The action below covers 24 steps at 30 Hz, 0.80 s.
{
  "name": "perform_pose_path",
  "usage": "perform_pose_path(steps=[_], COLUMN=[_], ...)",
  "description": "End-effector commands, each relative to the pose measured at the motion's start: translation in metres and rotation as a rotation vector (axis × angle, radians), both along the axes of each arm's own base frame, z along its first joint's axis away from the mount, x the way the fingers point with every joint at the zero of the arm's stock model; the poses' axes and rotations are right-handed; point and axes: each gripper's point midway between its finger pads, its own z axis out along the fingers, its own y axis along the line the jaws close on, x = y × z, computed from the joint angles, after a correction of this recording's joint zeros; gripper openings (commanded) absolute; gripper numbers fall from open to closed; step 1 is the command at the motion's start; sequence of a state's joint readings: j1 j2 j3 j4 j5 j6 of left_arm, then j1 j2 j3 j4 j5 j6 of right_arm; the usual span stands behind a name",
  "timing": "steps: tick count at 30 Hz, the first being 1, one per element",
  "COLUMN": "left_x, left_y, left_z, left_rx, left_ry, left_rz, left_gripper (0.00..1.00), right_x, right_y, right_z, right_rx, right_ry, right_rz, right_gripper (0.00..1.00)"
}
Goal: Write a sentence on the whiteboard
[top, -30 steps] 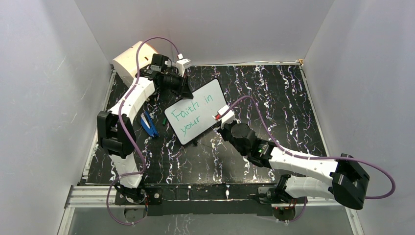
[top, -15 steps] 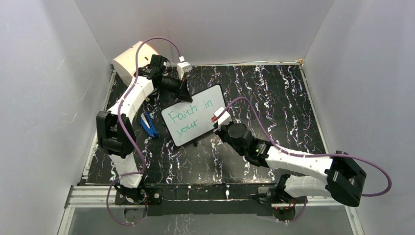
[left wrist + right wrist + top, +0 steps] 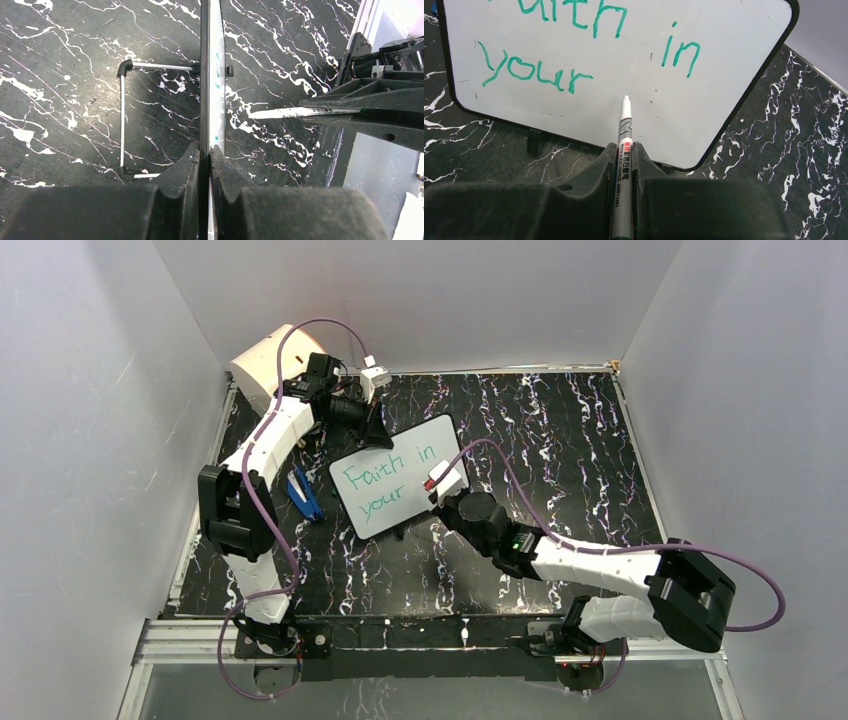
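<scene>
Whiteboard (image 3: 395, 475) pinched at its edge by left hand (image 3: 204, 155), marker (image 3: 624, 125) clamped in right hand (image 3: 624, 150), tip pointed beside green sentence (image 3: 531, 75)

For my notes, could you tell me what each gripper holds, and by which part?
Left gripper clamps the whiteboard by its edge; right gripper holds the marker by its barrel.

My right wrist view cuts off the sentence (image 3: 555, 80) at the top; the print on the marker (image 3: 623, 150) is too small.
</scene>
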<state>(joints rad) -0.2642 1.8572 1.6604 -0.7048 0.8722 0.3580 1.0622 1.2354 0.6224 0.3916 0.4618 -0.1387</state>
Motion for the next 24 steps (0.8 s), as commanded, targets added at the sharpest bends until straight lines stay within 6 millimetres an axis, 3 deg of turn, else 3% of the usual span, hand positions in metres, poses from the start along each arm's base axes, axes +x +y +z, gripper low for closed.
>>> perform_pose_path(steps=[1,24], left_x=[-0.010,-0.011], left_y=[0.008,0.012], left_z=[-0.019,-0.029], left_rx=[0.075,0.097], left_ry=[0.036,0.038], left_rz=[0.020,0.066], left_gripper=[0.00,0.00], right_x=[0.009,0.015], right_y=[0.010,0.032], right_z=[0.029,0.031], right_rx=[0.087,0.094], right_ry=[-0.069,-0.088], right_rz=[-0.023,-0.002], right_gripper=[0.00,0.00])
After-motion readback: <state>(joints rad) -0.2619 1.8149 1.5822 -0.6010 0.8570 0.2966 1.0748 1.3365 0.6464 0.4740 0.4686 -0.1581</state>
